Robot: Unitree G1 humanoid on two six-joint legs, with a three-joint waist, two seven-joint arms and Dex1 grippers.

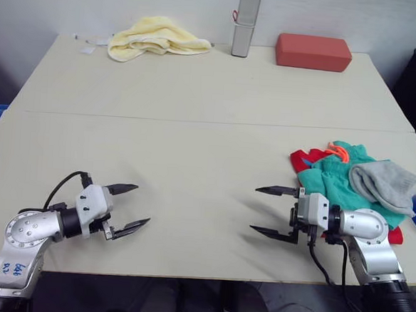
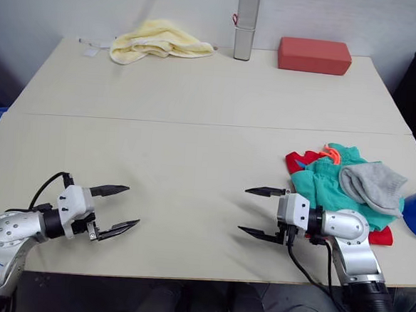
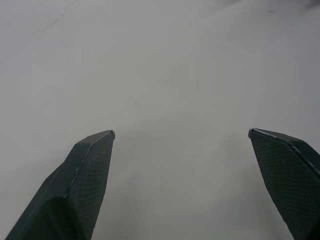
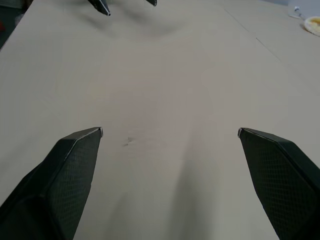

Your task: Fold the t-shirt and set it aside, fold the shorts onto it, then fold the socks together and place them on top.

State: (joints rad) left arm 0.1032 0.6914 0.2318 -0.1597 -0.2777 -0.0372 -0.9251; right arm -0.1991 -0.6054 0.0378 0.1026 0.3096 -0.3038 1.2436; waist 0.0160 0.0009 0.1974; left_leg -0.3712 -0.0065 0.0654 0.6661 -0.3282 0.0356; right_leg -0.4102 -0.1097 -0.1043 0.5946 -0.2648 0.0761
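Socks [image 1: 386, 184] lay atop shorts [image 1: 331, 180] over t-shirt [image 1: 302, 160] at table [image 1: 198, 91] right edge; left gripper [image 1: 128, 207] and right gripper [image 1: 273, 212] gaped, empty.

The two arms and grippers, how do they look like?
Both arms have silver-grey metal shells with black joints and thin black cables. The left gripper and right gripper each carry two black pointed fingers with textured pads. Blue handwriting marks the left arm.
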